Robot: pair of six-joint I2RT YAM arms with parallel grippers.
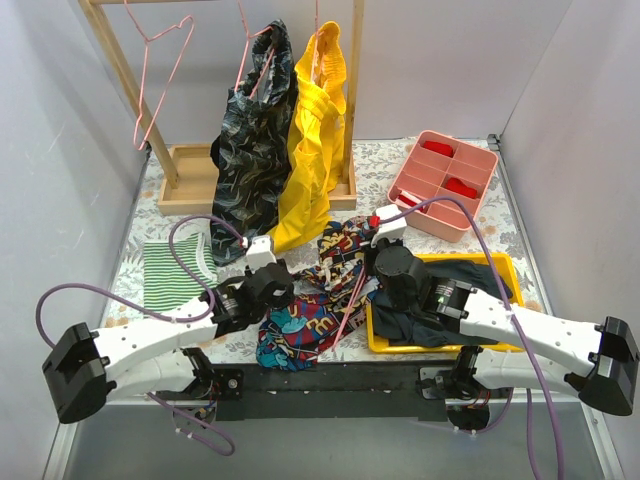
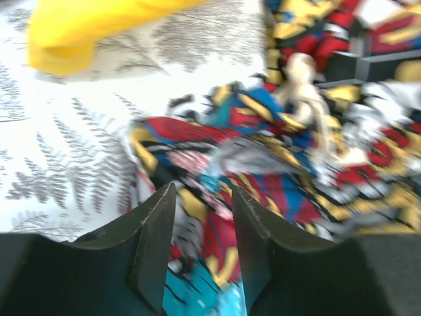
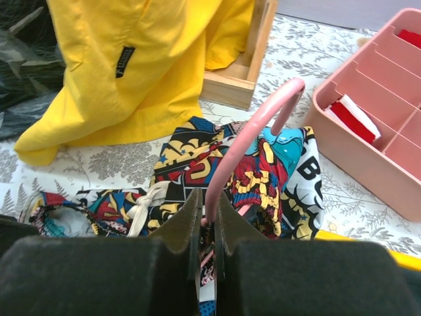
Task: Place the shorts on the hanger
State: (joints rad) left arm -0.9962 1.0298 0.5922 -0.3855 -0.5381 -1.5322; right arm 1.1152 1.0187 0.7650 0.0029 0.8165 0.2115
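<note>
Shorts lay crumpled at middle of near edge of table. Our right gripper was clamped tight on pink hanger, wire across cloth. Our left gripper was partly open, low over print. We judged it best to pinch one cloth edge and hold hanger steady.

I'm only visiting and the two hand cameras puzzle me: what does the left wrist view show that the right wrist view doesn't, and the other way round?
Only the left wrist view: the left gripper, jaws apart just above the shorts. Only the right wrist view: the right gripper shut on the pink hanger, the pink tray and the wooden rack base. Both: the shorts, the yellow garment and the fern-print table cover.
</note>
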